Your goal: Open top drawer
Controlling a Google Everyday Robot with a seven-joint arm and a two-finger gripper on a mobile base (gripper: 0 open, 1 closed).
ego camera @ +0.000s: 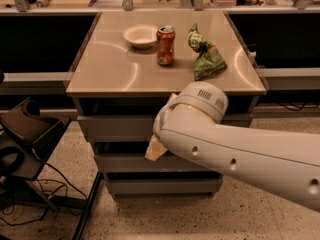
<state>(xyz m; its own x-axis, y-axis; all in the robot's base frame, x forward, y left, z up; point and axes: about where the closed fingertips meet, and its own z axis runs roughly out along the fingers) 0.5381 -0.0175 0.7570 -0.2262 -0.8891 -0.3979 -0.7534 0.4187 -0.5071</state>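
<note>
Top drawer (pixel 115 127): looks shut | end effector (pixel 156 148): before drawer fronts, half hidden by arm | grip: cannot tell

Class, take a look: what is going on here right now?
A robot arm reaches across the front of a grey cabinet with three drawers. Its end effector sits low against the top drawer, near that drawer's lower edge. The drawer does not look pulled out yet. On the tabletop above stand a bowl, a soda can and a green bag.
</note>
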